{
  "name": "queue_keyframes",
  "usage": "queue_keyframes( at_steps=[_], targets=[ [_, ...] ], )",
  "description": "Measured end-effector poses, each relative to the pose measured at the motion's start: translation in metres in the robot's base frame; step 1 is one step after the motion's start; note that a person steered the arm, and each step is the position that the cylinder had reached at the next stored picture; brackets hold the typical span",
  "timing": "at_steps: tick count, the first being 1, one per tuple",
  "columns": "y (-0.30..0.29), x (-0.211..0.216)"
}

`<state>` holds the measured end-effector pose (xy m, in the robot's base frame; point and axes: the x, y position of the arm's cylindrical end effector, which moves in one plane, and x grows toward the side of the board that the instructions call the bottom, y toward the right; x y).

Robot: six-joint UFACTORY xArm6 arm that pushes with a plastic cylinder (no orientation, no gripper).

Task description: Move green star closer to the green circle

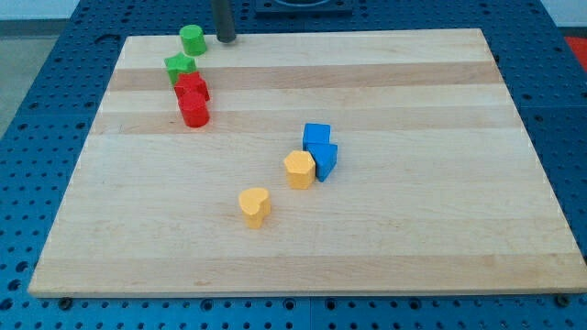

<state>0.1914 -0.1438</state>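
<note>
My bare tip [225, 39], holding nothing, stood right of the green circle [193, 39]; pushing the green star [180, 66] risked dragging 2 touching red blocks [193, 99].

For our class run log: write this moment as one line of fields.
tip: my tip at board's top edge, right of green circle | green star just below circle, beside red blocks | task: unfinished

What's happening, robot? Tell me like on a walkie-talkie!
My tip at the view's top, just right of green circle. Green star close below circle, against red blocks. Nothing between them.
</note>
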Motion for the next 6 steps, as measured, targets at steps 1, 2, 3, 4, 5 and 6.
queue_keyframes(
  at_steps=[1,2,3,4,5,6],
  targets=[
    [-0.043,0.009],
    [-0.072,0.011],
    [-0.037,0.011],
    [0.001,0.039],
    [-0.011,0.068],
    [-0.037,0.083]
  ],
)
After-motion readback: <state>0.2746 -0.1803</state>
